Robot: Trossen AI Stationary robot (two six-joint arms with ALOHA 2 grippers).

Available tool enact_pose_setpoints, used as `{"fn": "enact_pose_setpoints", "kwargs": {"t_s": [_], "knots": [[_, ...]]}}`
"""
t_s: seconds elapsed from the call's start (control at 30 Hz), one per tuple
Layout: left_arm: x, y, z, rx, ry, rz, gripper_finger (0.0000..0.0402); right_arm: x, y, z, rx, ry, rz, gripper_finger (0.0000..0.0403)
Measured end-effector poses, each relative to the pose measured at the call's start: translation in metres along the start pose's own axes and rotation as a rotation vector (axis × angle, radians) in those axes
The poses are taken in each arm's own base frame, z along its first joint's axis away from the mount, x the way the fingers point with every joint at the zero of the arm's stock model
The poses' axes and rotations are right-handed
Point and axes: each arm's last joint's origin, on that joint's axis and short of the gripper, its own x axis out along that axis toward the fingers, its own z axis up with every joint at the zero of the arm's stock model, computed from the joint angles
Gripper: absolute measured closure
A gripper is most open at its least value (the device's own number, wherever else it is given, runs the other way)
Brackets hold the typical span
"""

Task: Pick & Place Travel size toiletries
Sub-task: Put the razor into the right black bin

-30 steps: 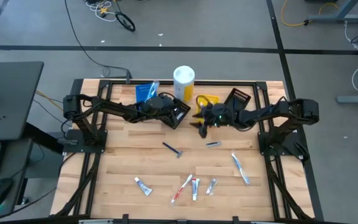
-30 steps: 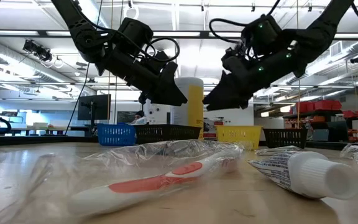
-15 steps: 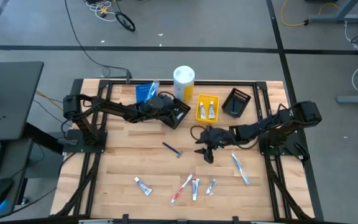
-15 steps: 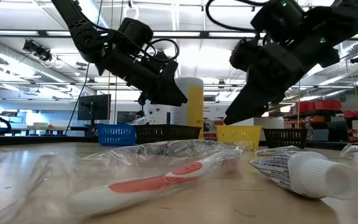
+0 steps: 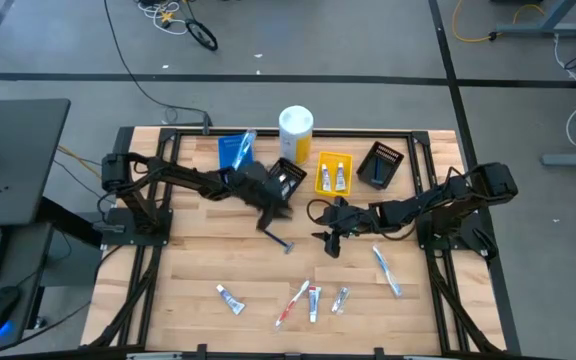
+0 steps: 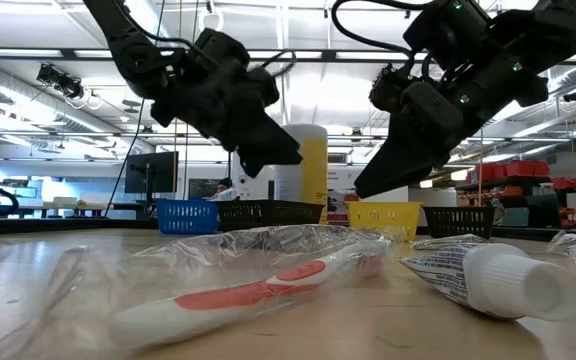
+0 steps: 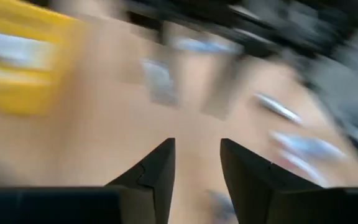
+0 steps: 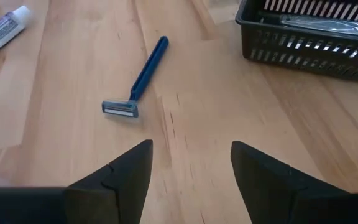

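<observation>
A blue razor (image 5: 278, 240) lies flat on the wood, also in the right wrist view (image 8: 135, 78). Near the table's near edge lie small white tubes (image 5: 230, 298) (image 5: 314, 302) (image 5: 340, 298) and a red toothbrush (image 5: 293, 303). A pale-blue toothbrush (image 5: 386, 270) lies to their right. Two tubes sit in the yellow bin (image 5: 334, 177). My left gripper (image 5: 271, 222) hovers open just beyond the razor's far end; its wrist view (image 7: 197, 149) is blurred. My right gripper (image 5: 330, 240) hangs open and empty to the razor's right (image 8: 191, 149).
Along the far edge stand a blue bin (image 5: 235, 148), a tall white-and-yellow cylinder (image 5: 296, 133), a black bin (image 5: 290, 176) and another black bin (image 5: 383, 163). The low view shows a wrapped red toothbrush (image 6: 258, 290) and a tube (image 6: 488, 275) close to the camera. Bare wood lies on the table's left.
My right gripper left the yellow bin, uncovering two tubes in it, and swung toward the near edge and down to a spot right of the razor. In the last half second my left gripper moved fast from over the black bin toward the near edge, toward the razor.
</observation>
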Motion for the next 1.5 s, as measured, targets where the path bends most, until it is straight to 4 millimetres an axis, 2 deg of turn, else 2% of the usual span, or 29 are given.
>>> {"fn": "enact_pose_setpoints", "kwargs": {"t_s": [0.07,0.17,0.4,0.6,0.8,0.93,1.1,1.5], "knots": [[0.004,-0.011,-0.002,0.069,0.021,-0.095,0.0275,0.000,0.000,0.000,0.000,0.000,-0.001,0.0177],[0.011,-0.026,-0.005,0.152,0.035,-0.120,0.0283,0.000,-0.001,0.000,-0.004,-0.006,-0.021,0.0177],[0.024,-0.054,-0.015,0.379,0.089,0.063,0.0288,0.000,-0.001,0.000,-0.007,-0.007,-0.024,0.0177],[0.026,-0.065,-0.036,0.476,0.294,0.151,0.0288,0.000,-0.001,0.000,-0.007,-0.008,-0.026,0.0177],[0.024,-0.069,-0.046,0.464,0.395,0.181,0.0297,0.000,-0.001,0.000,-0.008,-0.008,-0.027,0.0177],[0.024,-0.067,-0.045,0.432,0.388,0.230,0.0305,0.000,-0.001,0.000,-0.008,-0.008,-0.027,0.0177],[0.023,-0.065,-0.045,0.385,0.383,0.205,0.0316,0.000,-0.001,0.000,-0.008,-0.008,-0.027,0.0177],[0.025,-0.063,-0.047,0.382,0.384,0.226,0.0335,0.000,-0.001,0.000,-0.011,-0.008,-0.027,0.0177]]}}
